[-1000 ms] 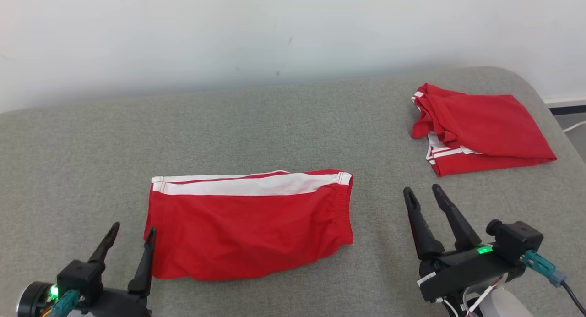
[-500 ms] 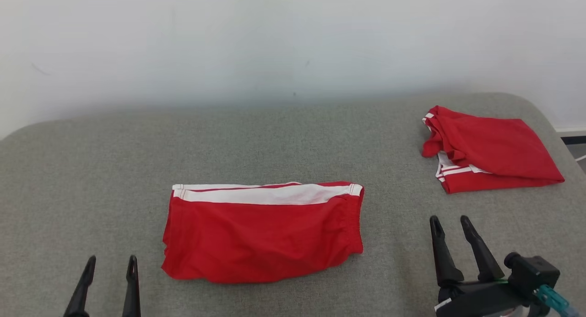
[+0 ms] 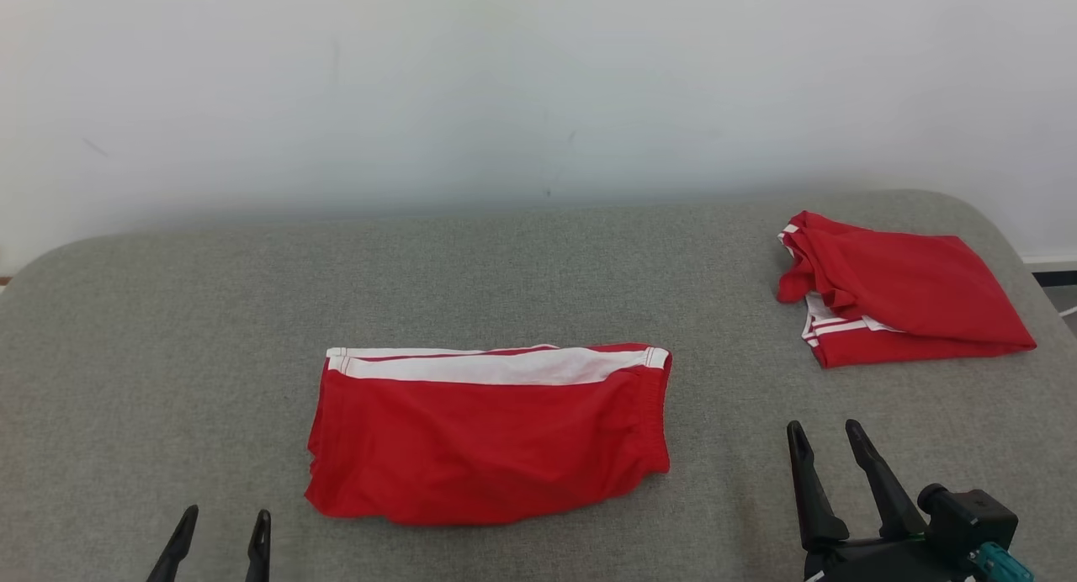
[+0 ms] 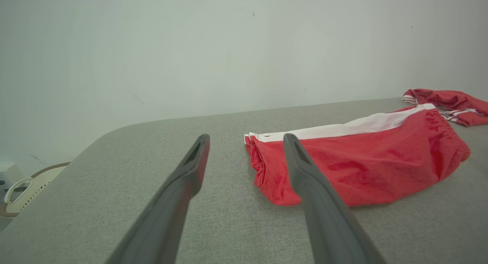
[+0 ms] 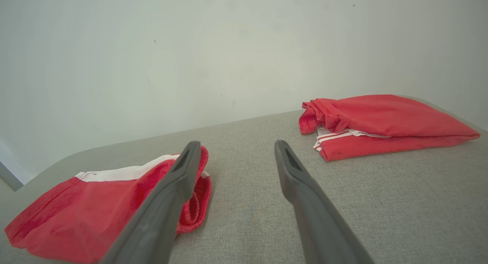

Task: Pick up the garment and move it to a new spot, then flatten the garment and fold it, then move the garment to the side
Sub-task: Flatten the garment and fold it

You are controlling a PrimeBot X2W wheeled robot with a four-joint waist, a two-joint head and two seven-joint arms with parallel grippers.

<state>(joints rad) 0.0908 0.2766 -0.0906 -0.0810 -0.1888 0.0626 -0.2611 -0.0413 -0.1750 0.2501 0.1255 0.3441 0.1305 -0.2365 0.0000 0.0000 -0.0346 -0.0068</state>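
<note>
The pair of red fabric shorts with a white side stripe (image 3: 488,447) lies folded into a flat rectangle in the middle of the grey woven-fabric surface (image 3: 168,355), stripe along its 12 o'clock edge and elastic waistband at 3 o'clock. I judge the fold done and the move to the side not yet begun.

The left jaws stand spread and empty at 7 o'clock from the shorts, their two dark fingers (image 3: 259,544) clear of the cloth. The right jaws, also wide apart and holding nothing, sit at 4 o'clock, fingers (image 3: 806,481) pointing toward 12 and well apart from the waistband.

What worries me most is the pick. If I pinch only the top layer at either end, the fold will peel open as I lift, and the flattening is wasted. The 6 o'clock hem looks slightly wavy and loose, so a shallow bite there could slip off. Lifting with one arm ahead of the other would let the middle sag and the layers slide apart.

The crumpled second red garment with white stripes (image 3: 909,288) lies at 2 o'clock, near the surface's far right corner. If I carry the shorts that way, a careless drop could land on it or drag it, and the rounded edge beyond it leaves little margin before cloth hangs over. The textured covering may also grip the fabric, so dragging rather than lifting would bunch the lower layer.
</note>
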